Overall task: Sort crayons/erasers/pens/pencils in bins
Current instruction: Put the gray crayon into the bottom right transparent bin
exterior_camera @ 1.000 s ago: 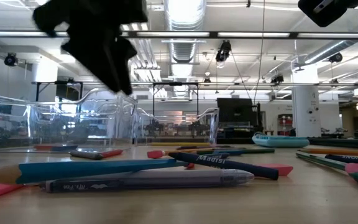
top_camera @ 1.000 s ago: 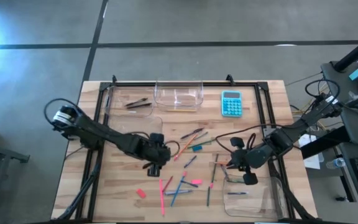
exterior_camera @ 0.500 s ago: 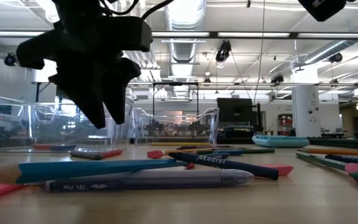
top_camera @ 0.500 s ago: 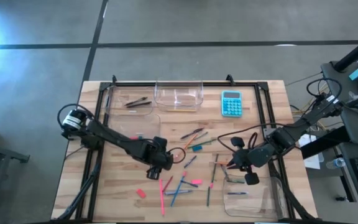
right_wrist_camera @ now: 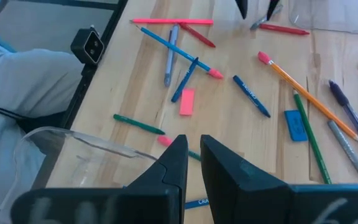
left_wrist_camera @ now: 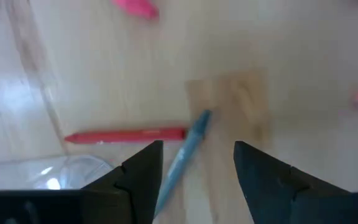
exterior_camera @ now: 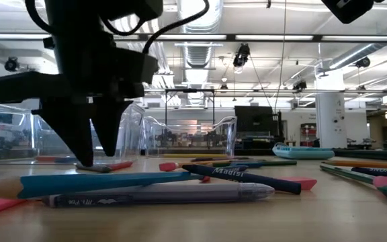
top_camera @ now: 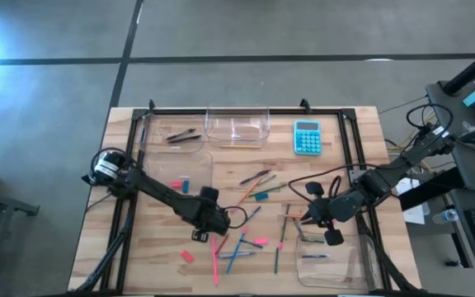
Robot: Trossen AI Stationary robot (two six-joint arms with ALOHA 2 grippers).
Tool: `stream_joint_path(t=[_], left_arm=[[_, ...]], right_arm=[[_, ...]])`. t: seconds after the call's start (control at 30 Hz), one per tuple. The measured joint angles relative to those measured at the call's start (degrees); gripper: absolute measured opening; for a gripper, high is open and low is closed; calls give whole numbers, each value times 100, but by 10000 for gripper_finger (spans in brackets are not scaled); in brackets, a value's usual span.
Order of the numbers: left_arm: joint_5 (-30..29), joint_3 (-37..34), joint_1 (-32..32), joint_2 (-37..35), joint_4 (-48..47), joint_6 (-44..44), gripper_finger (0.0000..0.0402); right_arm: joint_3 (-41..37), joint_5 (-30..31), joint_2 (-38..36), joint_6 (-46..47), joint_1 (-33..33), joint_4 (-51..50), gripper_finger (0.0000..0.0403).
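**My left fingers straddle a blue pen; my right hand waits, pressed together**

My left gripper (top_camera: pixel 207 228) is down at the table (top_camera: pixel 155 256), left of the middle, its fingers spread with a gap between them. In my left wrist view a blue pen (left_wrist_camera: pixel 184 153) lies slantwise in that gap, its far end just beside the blunt end of a red crayon (left_wrist_camera: pixel 125 135). I cannot tell whether my fingers (left_wrist_camera: pixel 139 169) touch the pen. From table height, my fingertips (exterior_camera: pixel 86 144) reach down to the wood.

My right gripper (top_camera: pixel 309 216) hangs over the right side of the table, fingers pressed together on nothing, near the bin (top_camera: pixel 336 268) at the near right corner.

Of the erasers, a pink eraser (top_camera: pixel 187 256) lies near and left of my left gripper, another pink one (top_camera: pixel 260 242) lies to its right among the loose sticks, and a blue eraser (top_camera: pixel 261 196) lies toward the middle. Two more bins (top_camera: pixel 237 128) stand along the far edge, with a turquoise calculator (top_camera: pixel 307 137) to their right.
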Motion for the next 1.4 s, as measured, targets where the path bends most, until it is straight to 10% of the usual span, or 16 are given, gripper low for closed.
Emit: stream_joint_path(t=[1.4], left_arm=[[7, 927, 51, 823, -1165, 834, 166]], right_arm=[[-340, -5, -4, 0, 2, 344, 38]])
